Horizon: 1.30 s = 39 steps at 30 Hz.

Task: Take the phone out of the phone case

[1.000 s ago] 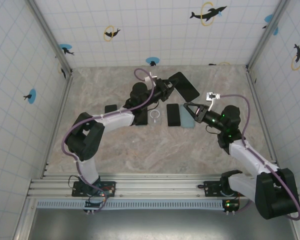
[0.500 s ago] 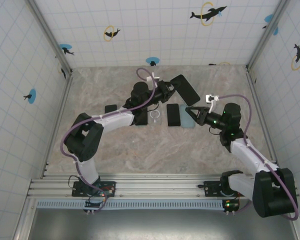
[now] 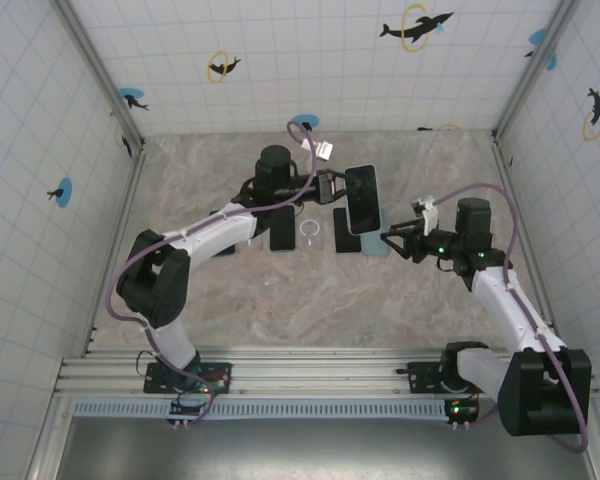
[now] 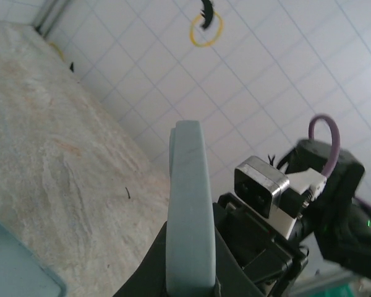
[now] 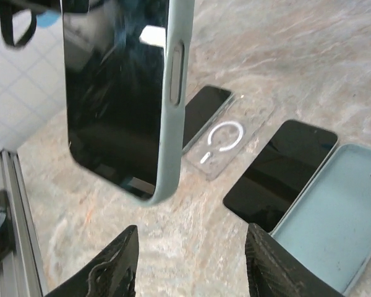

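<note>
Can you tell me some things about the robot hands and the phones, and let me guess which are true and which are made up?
1. The left gripper holds a phone in a case up in the air. True.
2. The right gripper is pinching that phone too. False: it is open and holds nothing.
3. A clear case with a white ring lies on the table. True.
4. The blue case on the table has a phone inside. False: it is empty; a bare phone lies beside it.
</note>
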Each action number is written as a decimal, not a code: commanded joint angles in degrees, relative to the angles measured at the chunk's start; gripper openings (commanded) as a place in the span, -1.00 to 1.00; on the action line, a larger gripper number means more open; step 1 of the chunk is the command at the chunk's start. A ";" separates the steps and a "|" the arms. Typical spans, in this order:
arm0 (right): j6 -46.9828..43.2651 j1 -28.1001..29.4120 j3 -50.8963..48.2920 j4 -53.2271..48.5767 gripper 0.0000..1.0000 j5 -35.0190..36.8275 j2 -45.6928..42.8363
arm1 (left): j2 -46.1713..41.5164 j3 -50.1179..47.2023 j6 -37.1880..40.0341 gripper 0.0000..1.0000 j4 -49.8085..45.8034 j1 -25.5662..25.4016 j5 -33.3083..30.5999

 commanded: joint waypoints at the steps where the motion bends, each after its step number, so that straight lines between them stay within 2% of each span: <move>1: -18.29 2.70 3.50 -12.94 -0.07 2.56 -0.22 | -2.98 1.18 13.17 -0.97 0.63 1.18 9.29; 3: -21.57 3.42 4.40 -14.19 -0.07 3.56 0.36 | -3.08 1.03 15.46 -0.96 1.76 1.70 13.33; 5: -22.53 3.89 5.85 -14.32 -0.08 1.59 1.39 | -2.79 1.49 17.39 -0.96 2.40 2.11 17.91; 10: -22.06 7.01 6.61 -10.65 -0.16 -2.10 2.25 | -3.72 0.16 20.55 -0.96 4.20 2.76 22.70; 15: -22.24 9.29 4.06 -3.71 -0.24 -2.30 1.14 | -3.56 0.15 20.53 -0.95 5.39 2.74 26.59; 22: -22.92 11.93 5.11 -2.23 -0.35 -3.06 2.51 | -3.56 0.02 20.21 -0.97 5.54 2.74 27.35; 33: -26.59 12.59 6.71 -4.32 -0.56 -3.19 4.20 | -2.47 0.02 16.91 -1.00 9.71 2.73 27.91; 39: -24.12 12.62 6.62 -0.89 -0.61 -4.76 4.35 | -1.45 0.09 13.40 -1.00 13.16 2.72 28.80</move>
